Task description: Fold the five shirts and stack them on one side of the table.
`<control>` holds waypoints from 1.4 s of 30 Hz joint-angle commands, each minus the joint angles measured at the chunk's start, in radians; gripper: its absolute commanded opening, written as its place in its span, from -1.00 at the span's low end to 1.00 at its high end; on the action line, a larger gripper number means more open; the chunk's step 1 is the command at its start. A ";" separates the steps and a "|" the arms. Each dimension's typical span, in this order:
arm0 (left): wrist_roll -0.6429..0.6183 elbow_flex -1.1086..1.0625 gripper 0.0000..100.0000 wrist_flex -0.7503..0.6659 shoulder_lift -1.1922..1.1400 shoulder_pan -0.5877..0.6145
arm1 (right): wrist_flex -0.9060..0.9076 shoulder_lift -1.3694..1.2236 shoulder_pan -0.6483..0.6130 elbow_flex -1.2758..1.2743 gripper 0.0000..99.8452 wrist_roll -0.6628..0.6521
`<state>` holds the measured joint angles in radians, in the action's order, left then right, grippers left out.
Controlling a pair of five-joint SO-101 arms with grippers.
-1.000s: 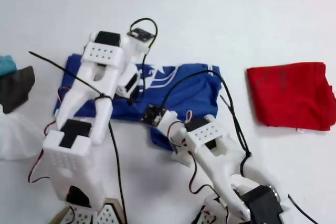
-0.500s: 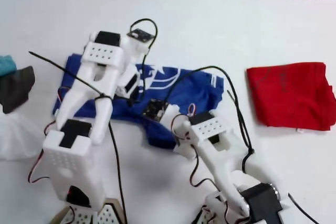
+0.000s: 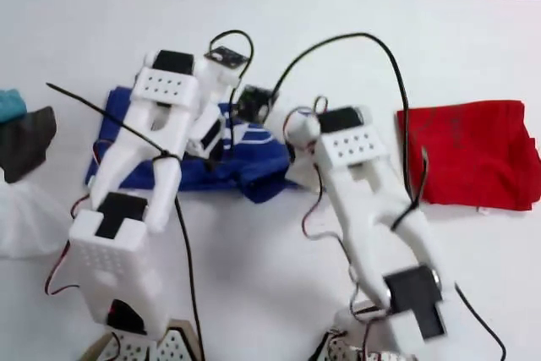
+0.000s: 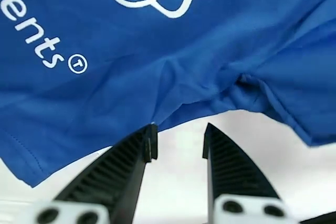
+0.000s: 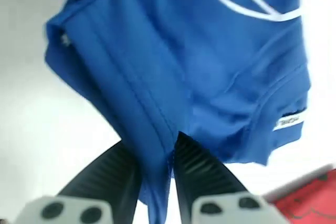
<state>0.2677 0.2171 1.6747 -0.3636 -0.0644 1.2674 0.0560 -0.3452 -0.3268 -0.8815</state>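
Blue shirt [image 3: 258,162] is the one in hand, mid-fold, lying left of table [image 3: 380,48] centre under both my arms. Right pincer [image 5: 153,144] is pinched on a doubled hem of it, with cloth bunched between the pads and hanging past them. Left pincer [image 4: 180,129] is spread with nothing in it, tips parked at the shirt's near edge. From above, the shirt's right side lies out flat under my right arm, with a lumpy ridge just left of my right wrist.

My read: fold of the near flap up onto the shirt, under way. Next move as I see it:
- carry the pinched hem up onto the shirt until the near edge comes straight
- lower it flat and let go without dragging
- use the left to pin the near edge so the bottom layer doesn't slide

After that, a second fold and a move to the stack.

Red shirt [image 3: 469,154] lies folded at right, well apart, and that is likely the stack side. Dark cloth [image 3: 30,141] and teal cloth [image 3: 8,106] sit at the left edge, probably more shirts waiting.
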 commanded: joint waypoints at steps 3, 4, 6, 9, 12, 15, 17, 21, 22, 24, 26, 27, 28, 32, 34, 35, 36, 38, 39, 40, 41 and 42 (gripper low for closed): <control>-0.005 0.048 -0.66 0.012 0.077 0.008 | 0.008 -0.231 0.067 0.233 -0.95 -0.029; -0.005 0.048 -0.66 0.012 0.077 0.008 | 0.008 -0.271 0.071 0.267 -0.95 -0.029; -0.005 0.048 -0.66 0.012 0.077 0.008 | 0.012 -0.348 0.073 0.322 -0.94 -0.025; -0.005 0.048 -0.66 0.012 0.077 0.008 | 0.019 -0.427 0.076 0.382 -0.74 -0.017; -0.005 0.048 -0.66 0.012 0.077 0.008 | 0.028 -0.435 0.085 0.416 -0.46 0.005; -0.005 0.048 -0.66 0.012 0.077 0.003 | 0.028 -0.418 0.101 0.439 -0.46 0.012; -0.005 0.048 -0.66 0.012 0.077 0.003 | 0.025 -0.394 0.120 0.448 -0.49 0.014; -0.005 0.044 -0.66 0.014 0.077 0.009 | 0.035 -0.309 0.148 0.457 -0.49 0.066; -0.005 0.047 -0.66 0.025 0.077 0.009 | 0.056 -0.280 0.145 0.456 -0.49 0.084; -0.005 0.048 -0.66 0.032 0.077 0.008 | 0.127 -0.225 0.128 0.451 -0.56 0.103; -0.005 0.048 -0.66 0.032 0.077 0.003 | 0.196 -0.189 0.097 0.448 -0.74 0.097; -0.005 0.048 -0.66 0.032 0.077 0.003 | 0.219 -0.186 0.087 0.439 -0.85 0.097; -0.005 0.048 -0.66 0.032 0.077 0.005 | 0.231 -0.185 0.081 0.428 -0.96 0.095; -0.005 0.048 -0.66 0.032 0.077 0.009 | 0.234 -0.185 0.077 0.330 -0.95 0.081; -0.005 0.048 -0.66 0.032 0.077 0.009 | 0.234 -0.183 0.067 0.272 -0.96 0.046; -0.005 0.048 -0.66 0.032 0.077 0.009 | 0.229 -0.182 0.054 0.247 -0.96 0.037; -0.005 0.048 -0.66 0.032 0.077 0.009 | 0.213 -0.185 0.044 0.227 -0.96 0.035; -0.005 0.048 -0.66 0.028 0.077 0.008 | 0.163 -0.186 0.027 0.196 -0.96 0.040; -0.005 0.048 -0.66 0.028 0.077 0.008 | 0.137 -0.186 0.019 0.186 -0.96 0.041; -0.005 0.048 -0.66 0.028 0.077 0.008 | 0.111 -0.186 0.013 0.178 -0.96 0.041; -0.005 0.048 -0.66 0.028 0.077 0.008 | 0.087 -0.188 0.002 0.173 -0.96 0.043; -0.005 0.048 -0.66 0.028 0.077 0.008 | 0.064 -0.188 -0.007 0.166 -0.96 0.051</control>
<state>0.2677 0.2171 1.6932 -0.3636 -0.0644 1.3886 -0.1880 -0.3253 -0.1550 -0.8355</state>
